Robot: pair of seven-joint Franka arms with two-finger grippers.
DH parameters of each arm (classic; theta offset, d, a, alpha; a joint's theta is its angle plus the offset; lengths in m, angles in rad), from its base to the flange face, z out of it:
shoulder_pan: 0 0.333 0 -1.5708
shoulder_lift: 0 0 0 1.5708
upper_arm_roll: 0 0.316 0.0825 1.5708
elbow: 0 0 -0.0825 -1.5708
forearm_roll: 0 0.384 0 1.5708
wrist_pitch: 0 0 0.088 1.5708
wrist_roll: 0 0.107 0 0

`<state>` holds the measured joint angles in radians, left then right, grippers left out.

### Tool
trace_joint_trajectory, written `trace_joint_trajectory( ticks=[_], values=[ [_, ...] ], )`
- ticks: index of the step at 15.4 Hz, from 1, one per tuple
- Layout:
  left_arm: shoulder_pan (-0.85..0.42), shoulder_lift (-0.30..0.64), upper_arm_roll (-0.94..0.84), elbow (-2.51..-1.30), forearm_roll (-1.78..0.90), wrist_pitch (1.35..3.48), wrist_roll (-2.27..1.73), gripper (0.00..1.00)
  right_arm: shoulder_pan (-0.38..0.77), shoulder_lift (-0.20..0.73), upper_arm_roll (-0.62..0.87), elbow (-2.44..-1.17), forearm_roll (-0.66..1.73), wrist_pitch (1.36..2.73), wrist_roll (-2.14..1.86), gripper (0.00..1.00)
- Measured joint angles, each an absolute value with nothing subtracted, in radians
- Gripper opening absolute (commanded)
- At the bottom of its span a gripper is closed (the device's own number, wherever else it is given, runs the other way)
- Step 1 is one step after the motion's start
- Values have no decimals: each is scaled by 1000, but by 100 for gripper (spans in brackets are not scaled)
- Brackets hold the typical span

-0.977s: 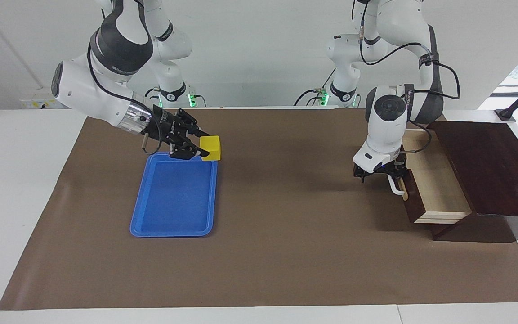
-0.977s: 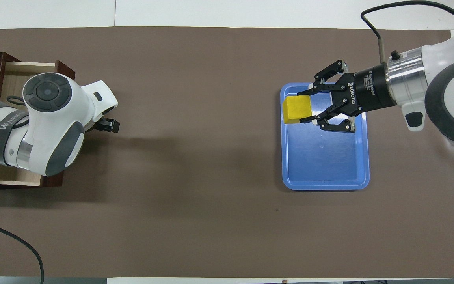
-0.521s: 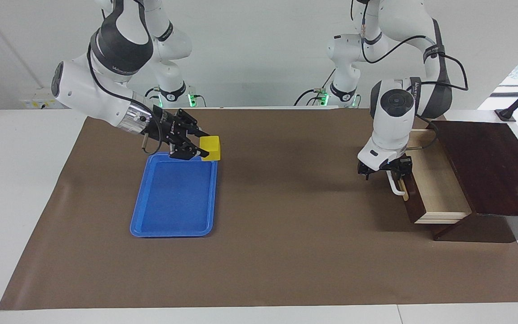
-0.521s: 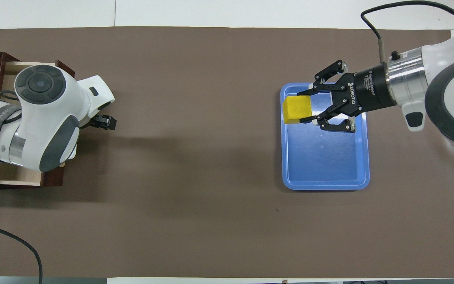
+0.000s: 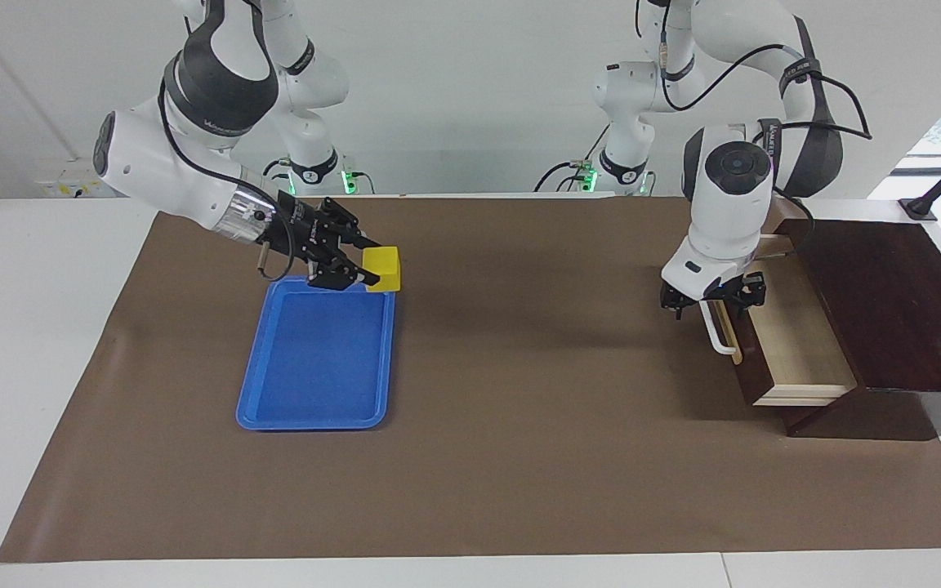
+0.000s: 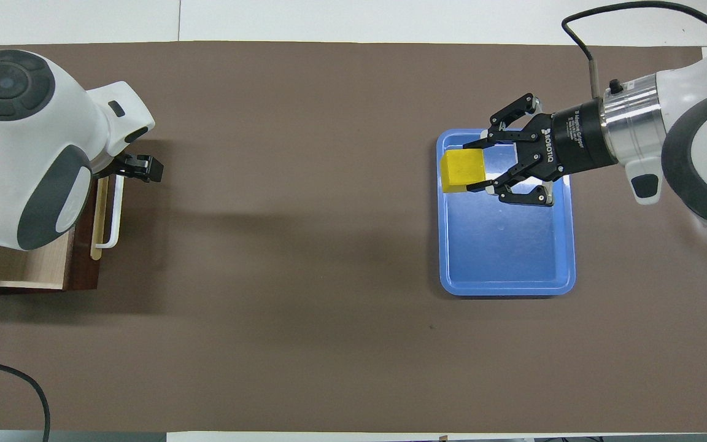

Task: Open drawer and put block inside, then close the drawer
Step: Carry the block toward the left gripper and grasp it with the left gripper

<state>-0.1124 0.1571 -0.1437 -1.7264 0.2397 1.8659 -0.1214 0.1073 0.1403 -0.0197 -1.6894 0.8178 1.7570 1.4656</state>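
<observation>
The yellow block (image 5: 381,268) (image 6: 461,171) hangs just over a corner of the blue tray, on the side toward the drawer, with my right gripper (image 5: 374,263) (image 6: 470,167) shut on it. The dark drawer (image 5: 793,343) (image 6: 28,270) stands pulled out of its wooden box (image 5: 887,302), its pale inside bare. My left gripper (image 5: 713,300) (image 6: 139,167) hovers open above the white handle (image 5: 711,335) (image 6: 114,209), clear of it and holding nothing.
The flat blue tray (image 5: 315,359) (image 6: 507,245) lies on the brown mat (image 5: 519,425) toward the right arm's end. The box with the drawer stands at the left arm's end of the table.
My left gripper has risen off the drawer handle, uncovering the handle from above. The right gripper and the block have not moved.
</observation>
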Motion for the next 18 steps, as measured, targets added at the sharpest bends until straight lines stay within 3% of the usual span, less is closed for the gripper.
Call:
trace_joint_trajectory(
  ticks=[8, 18],
  values=[
    [-119, 40, -148, -1688, 105, 1798, -498, 100, 135, 140, -19, -1689, 818, 1777, 1475, 0],
    [-235, 69, -165, -1646, -67, 1751, -1431, 100, 411, 178, -17, -1690, 818, 2106, 1702, 0]
  ],
)
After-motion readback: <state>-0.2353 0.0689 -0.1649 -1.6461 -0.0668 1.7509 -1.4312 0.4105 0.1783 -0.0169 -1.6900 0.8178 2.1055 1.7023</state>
